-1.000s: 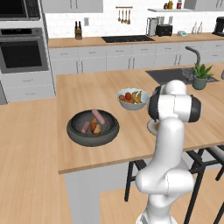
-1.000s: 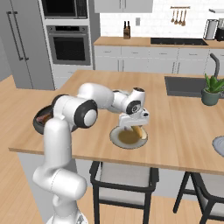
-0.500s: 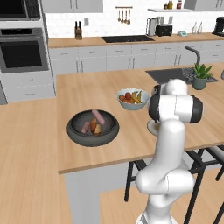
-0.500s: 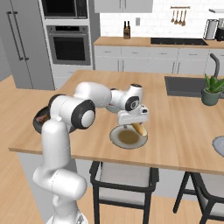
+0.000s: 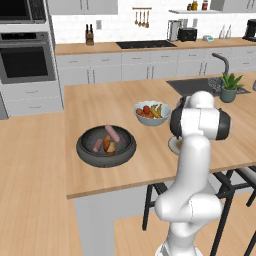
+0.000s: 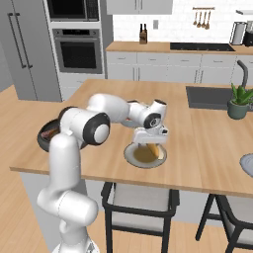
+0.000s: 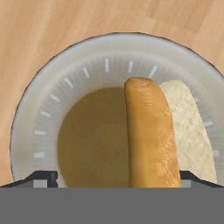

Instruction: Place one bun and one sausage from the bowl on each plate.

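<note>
Claw (image 6: 148, 147) spread open over plate (image 6: 132, 156), gripping nothing. Bun (image 7: 151, 131) lying on plate in hand view. Bowl (image 5: 85, 151) contents visible from left base.

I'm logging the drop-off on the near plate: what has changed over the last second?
The gripper has eased up slightly above the plate, its jaws standing open, and the bun lies released on the plate. The dark bowl with its sausage and the fruit bowl have not moved.
</note>
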